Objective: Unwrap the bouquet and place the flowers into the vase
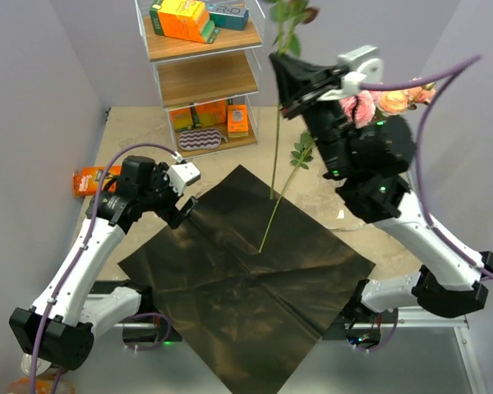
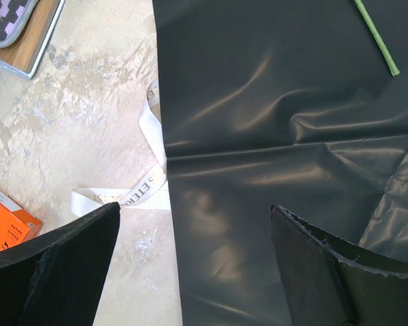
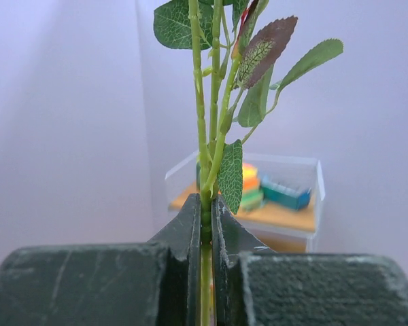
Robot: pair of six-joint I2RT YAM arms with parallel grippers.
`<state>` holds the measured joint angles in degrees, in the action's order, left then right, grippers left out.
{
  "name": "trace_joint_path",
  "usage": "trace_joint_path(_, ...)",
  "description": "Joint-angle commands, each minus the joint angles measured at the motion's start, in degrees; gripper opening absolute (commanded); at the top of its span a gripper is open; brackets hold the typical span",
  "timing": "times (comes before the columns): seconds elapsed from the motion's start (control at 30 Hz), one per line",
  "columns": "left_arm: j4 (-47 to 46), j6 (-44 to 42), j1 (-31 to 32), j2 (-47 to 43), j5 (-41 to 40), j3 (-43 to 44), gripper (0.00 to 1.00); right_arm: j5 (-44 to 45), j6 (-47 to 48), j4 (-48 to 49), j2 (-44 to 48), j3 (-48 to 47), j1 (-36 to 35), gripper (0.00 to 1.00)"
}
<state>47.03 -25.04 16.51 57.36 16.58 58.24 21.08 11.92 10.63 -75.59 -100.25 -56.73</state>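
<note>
The black wrapping paper (image 1: 246,279) of the bouquet lies spread flat on the table. My right gripper (image 1: 292,86) is raised high and shut on green flower stems (image 3: 205,170) that stand upright with leaves above the jaws. One stem hangs down to the paper (image 1: 274,164). A second thin stem (image 1: 275,222) slants over the sheet, and its cut end (image 2: 377,37) shows in the left wrist view. Pink and peach rose heads (image 1: 390,100) show behind the right arm. My left gripper (image 1: 181,209) (image 2: 196,210) is open over the paper's left edge, beside the pale ribbon (image 2: 149,170). The vase is hidden.
A wire shelf (image 1: 201,74) with orange boxes stands at the back. An orange packet (image 1: 90,179) (image 2: 7,221) lies on the table left of the left arm. A patterned purple pad on a tray (image 2: 7,20) sits at the shelf's bottom level.
</note>
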Motion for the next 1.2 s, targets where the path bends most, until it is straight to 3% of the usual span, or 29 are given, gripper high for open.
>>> trace_joint_path(0.0,-1.15,0.87,-0.25,0.20,1.26,1.53,0.95,3.94,11.16,1.58,2.20,-9.50,0.04,0.00)
trace_joint_path(0.2,-1.58,0.87,-0.25,1.17,1.53,1.53,0.95,12.66,21.98,8.69,6.85,-7.00,0.13,0.00)
trace_joint_path(0.33,-1.76,0.87,-0.25,1.96,1.97,1.97,0.95,21.87,29.37,19.30,12.03,-2.15,0.04,0.00)
trace_joint_path(0.47,-1.50,0.78,-0.25,3.10,2.67,2.93,0.95,25.05,38.95,28.29,15.12,2.33,0.13,0.00)
trace_joint_path(0.67,-1.76,1.39,-0.17,5.38,4.51,4.25,0.95,20.24,60.63,46.82,12.77,10.32,0.22,0.00)
trace_joint_path(0.73,-1.85,1.74,-0.17,5.74,5.04,4.69,0.95,16.46,62.69,50.26,11.26,12.18,1.61,0.00)
trace_joint_path(0.8,-1.94,1.83,-0.25,6.27,5.31,5.04,0.95,17.58,57.62,49.40,8.20,8.78,7.31,0.00)
trace_joint_path(0.97,-1.94,1.40,-0.25,5.74,4.52,4.69,0.95,14.96,38.39,34.47,6.43,4.36,21.37,0.00)
trace_joint_path(1.17,-2.20,0.60,-0.17,5.30,3.55,3.73,0.95,13.99,30.28,28.22,0.36,0.23,27.11,0.00)
